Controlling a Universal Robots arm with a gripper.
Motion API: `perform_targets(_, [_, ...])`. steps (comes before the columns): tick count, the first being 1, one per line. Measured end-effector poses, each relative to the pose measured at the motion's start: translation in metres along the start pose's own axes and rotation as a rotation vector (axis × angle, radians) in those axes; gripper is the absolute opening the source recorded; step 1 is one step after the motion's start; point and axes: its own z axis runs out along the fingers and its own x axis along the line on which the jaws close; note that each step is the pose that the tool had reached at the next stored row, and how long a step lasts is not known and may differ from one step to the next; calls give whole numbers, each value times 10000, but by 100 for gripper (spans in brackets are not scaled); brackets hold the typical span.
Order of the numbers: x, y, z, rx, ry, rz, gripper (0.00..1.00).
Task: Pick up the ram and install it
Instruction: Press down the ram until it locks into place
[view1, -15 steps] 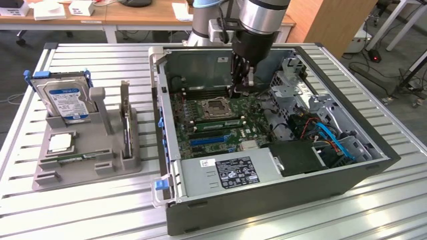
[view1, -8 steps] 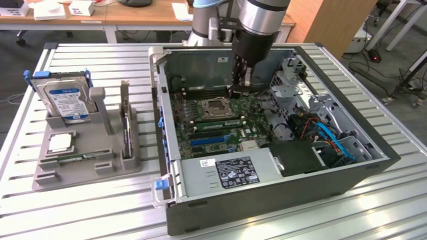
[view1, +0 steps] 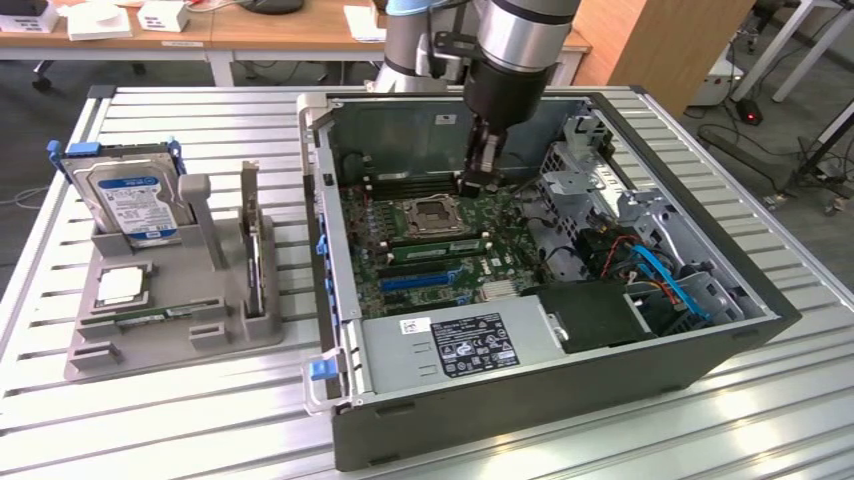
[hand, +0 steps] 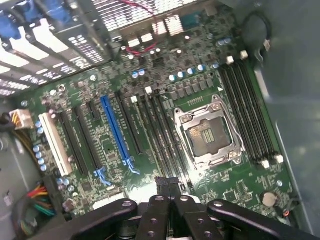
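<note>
The ram (view1: 430, 247) is a narrow green stick standing on edge in a slot of the motherboard, just beside the empty CPU socket (view1: 434, 215). It sits inside the open PC case (view1: 534, 400). My gripper (view1: 475, 186) hangs shut inside the case, a little above the board near one end of that stick, with nothing between its fingers. In the wrist view the shut gripper (hand: 168, 184) points down at the end of the memory slots (hand: 160, 135) next to the socket (hand: 207, 132). I cannot tell whether the stick is fully seated.
A grey holder (view1: 174, 340) stands on the slatted table at the exterior view's left. It carries a silver hard drive (view1: 134, 195) and a dark upright expansion card (view1: 250, 215). Case walls, a drive cage (view1: 601, 190) and the power supply (view1: 454, 345) surround the board.
</note>
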Motion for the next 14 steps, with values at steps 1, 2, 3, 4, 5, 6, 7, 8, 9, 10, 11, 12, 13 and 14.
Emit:
perform_targets(1, [1, 1, 1, 2, -5, 125, 9])
perform_targets(2, [1, 1, 2, 3, -11, 261, 9])
perform_targets(3, [1, 2, 3, 4, -17, 396, 9])
perform_targets(4, [1, 2, 4, 6, -22, 532, 9])
perform_targets(5, [1, 3, 5, 8, -27, 672, 9])
perform_targets(6, [1, 3, 6, 10, -33, 821, 9])
perform_targets(7, [2, 3, 7, 12, -39, 976, 9])
perform_targets(8, [2, 3, 9, 13, -45, 1134, 9])
perform_targets(9, [2, 3, 10, 15, -52, 1305, 9])
perform_targets(10, [2, 3, 11, 17, -58, 1465, 9])
perform_targets(11, [2, 2, 12, 19, -65, 1629, 9])
perform_targets(12, [1, 3, 14, 21, -73, 1800, 9])
perform_targets(13, [1, 2, 15, 23, -79, 1967, 9])
perform_targets(14, [1, 2, 16, 25, -87, 2140, 9])
